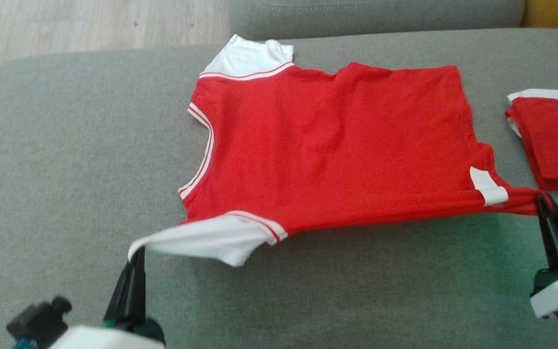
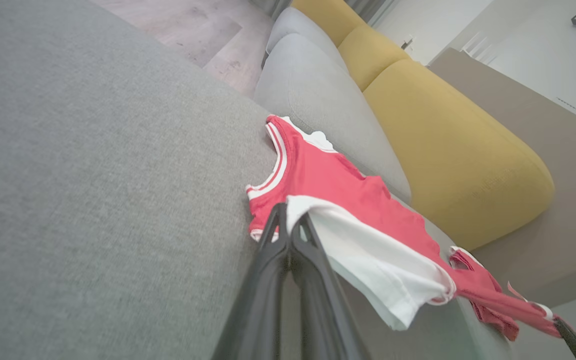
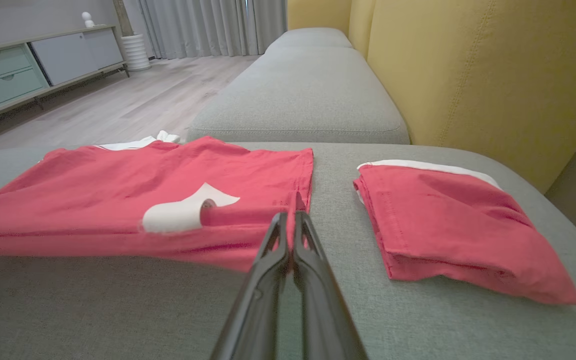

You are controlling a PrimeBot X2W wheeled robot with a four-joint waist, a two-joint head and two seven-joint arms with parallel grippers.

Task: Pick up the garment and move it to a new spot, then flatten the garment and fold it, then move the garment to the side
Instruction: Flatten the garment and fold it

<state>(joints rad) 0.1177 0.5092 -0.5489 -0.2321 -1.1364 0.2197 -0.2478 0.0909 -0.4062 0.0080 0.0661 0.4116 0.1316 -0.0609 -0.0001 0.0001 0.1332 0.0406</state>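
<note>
Grey cushion (image 1: 66,145), bare leftward, garment (image 1: 332,145) edge taut

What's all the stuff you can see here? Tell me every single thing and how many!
red T-shirt with white sleeves: one, red and white, spread on the near seat cushion.
folded red cloth bundle: one, red with white trim, on the same cushion, to the robot's right of the T-shirt, apart from it.
grey fabric seat cushion: two, grey, one under the clothes, one beyond it.
yellow sofa back: one, yellow, behind the cushions.
pale wooden floor: one, light brown, beside the sofa.
low cabinet with drawers: one, pale green and grey, across the room.
left claw: one, dark, pinching a white sleeve's edge.
right claw: one, dark, pinching the T-shirt's bottom corner.
</note>
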